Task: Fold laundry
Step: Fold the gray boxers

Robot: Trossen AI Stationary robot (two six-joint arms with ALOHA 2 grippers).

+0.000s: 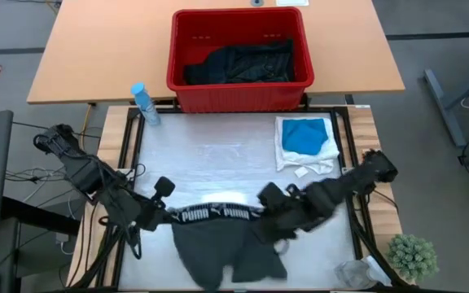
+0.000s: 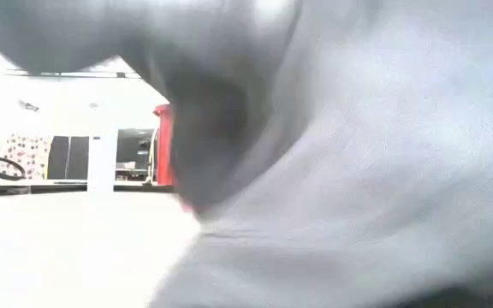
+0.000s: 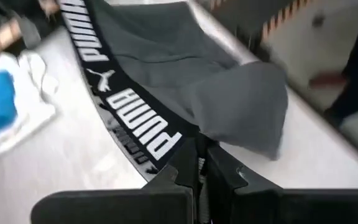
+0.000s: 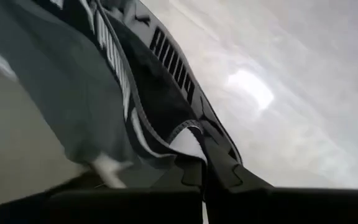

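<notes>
**Dark grey garment held at both waistband ends**

- Left hand [image 1: 167, 213]: clamped on the left end of the black lettered waistband [image 1: 214, 214], near side of the tabletop [image 1: 218, 159].
- Right hand [image 1: 265, 213]: clamped on the waistband's right end.
- Dark grey garment [image 1: 218, 252]: stretched between the hands, body hanging toward the near edge.
- Teal garment [image 1: 304, 135]: folded, atop white garment [image 1: 287, 155], far right.
- Red basket [image 1: 238, 96]: beyond the far edge, dark clothing [image 1: 243, 63] inside.
- Blue bottle [image 1: 144, 103]: far left corner.
- Small plant [image 1: 414, 256]: near right.
</notes>
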